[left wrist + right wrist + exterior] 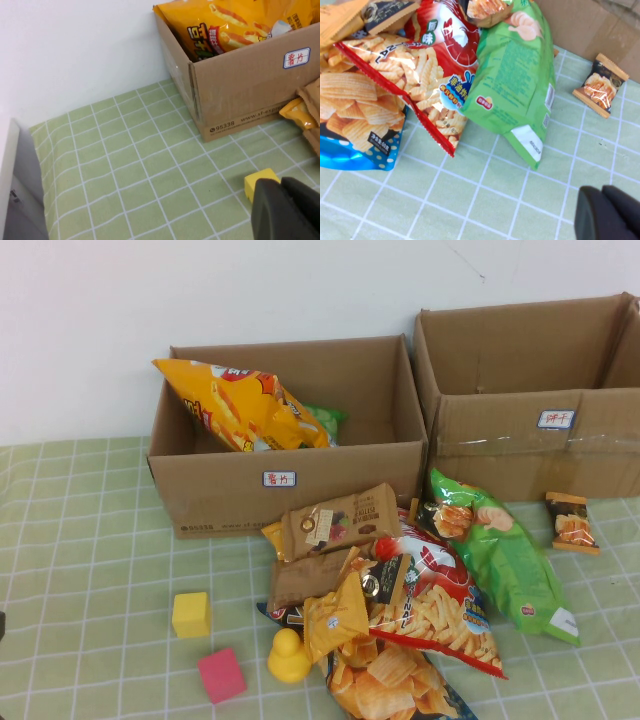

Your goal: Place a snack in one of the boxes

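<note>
Your right gripper [607, 212], jaws closed and empty, hovers near the green bag [517, 85], lengthwise toward it; the left gripper [285, 210], jaws closed, sits farther.

A chip bag [240, 405] lies in the left box [290, 490]; the right box [540, 455] stands beside it. Before them lies a snack pile [390, 600]. The left gripper [287, 210] hovers near a cube [260, 182], the right gripper [610, 215] near a green bag [517, 85].
</note>
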Robot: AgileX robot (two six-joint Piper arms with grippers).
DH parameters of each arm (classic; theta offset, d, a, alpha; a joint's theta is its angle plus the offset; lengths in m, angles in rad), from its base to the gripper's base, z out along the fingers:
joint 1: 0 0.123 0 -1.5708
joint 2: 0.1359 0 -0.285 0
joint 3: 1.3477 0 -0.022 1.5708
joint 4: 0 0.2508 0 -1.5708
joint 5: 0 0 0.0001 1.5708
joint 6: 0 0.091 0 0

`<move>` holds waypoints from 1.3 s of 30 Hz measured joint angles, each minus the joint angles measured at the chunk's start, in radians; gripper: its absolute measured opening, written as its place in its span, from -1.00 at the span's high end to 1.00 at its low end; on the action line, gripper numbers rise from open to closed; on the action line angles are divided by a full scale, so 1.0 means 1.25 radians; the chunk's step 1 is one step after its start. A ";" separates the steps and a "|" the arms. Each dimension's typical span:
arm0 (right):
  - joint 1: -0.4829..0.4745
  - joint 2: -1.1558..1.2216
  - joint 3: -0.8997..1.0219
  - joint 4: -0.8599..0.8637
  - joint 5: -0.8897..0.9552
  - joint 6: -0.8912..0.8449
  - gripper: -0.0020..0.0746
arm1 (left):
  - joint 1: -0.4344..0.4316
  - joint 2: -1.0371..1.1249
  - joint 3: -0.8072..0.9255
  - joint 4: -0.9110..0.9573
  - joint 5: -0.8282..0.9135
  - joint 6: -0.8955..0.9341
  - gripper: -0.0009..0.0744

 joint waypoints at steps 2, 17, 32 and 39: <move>0.000 0.000 0.000 0.000 0.000 0.000 0.94 | 0.000 0.000 0.000 0.004 0.000 0.000 0.98; 0.000 0.000 0.000 0.000 0.000 0.000 0.95 | 0.000 0.000 0.000 -0.023 -0.002 0.001 0.98; 0.000 0.000 0.000 0.000 0.000 0.000 0.95 | 0.037 -0.237 0.143 0.148 0.002 -0.015 0.98; 0.000 0.000 0.000 0.000 0.000 0.000 0.95 | 0.039 -0.342 0.280 0.148 0.014 -0.098 0.98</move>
